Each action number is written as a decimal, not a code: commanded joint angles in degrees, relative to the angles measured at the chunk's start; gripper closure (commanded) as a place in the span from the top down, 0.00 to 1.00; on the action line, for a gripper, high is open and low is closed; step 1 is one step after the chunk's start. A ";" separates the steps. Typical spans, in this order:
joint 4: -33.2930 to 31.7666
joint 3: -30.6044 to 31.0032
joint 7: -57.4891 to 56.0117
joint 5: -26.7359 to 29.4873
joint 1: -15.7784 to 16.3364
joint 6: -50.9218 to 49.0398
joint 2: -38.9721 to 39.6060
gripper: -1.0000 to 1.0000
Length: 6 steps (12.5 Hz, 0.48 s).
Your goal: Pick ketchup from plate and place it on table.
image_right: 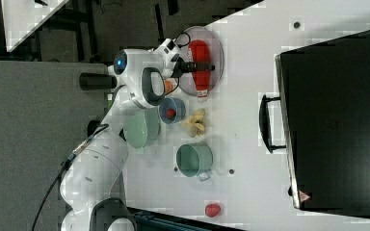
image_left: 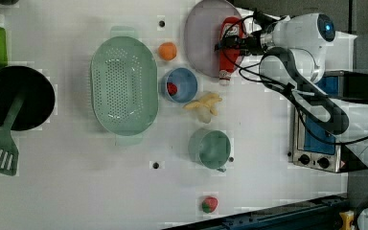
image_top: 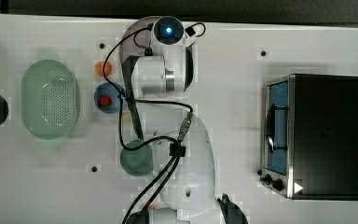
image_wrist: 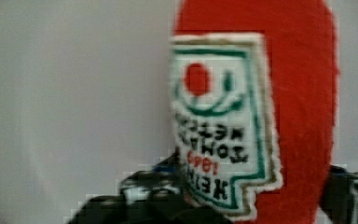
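We find the ketchup bottle (image_left: 230,47) lying flat on the pale lilac plate (image_left: 199,36) at the top centre of the left view, its white cap poking over the plate's lower rim toward the white bench (image_left: 76,191). Because the bottle lies on its side, the arm reaches down over it, and the pincer (image_left: 231,44) straddles the red body crosswise. Its black fingers (image_wrist: 135,191) sit on either side of the bottle in the wrist view, spread about as wide as the bottle; whether they press on it yet, we cannot tell.

The right view shows the same straddle near its top centre, with the ketchup bottle (image_right: 200,65) across the plate (image_right: 217,43) and the black fingers crossing its middle. In the top view the arm's white links cover that spot; there we see instead the green perforated basket (image_top: 50,99) at the left and the toaster oven (image_top: 314,135) at the right. We judge the grasp is about to be made, and the lift not begun.
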 commanded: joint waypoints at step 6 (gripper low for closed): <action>2.13 -0.52 -1.54 -0.12 -0.27 -3.46 -7.02 0.64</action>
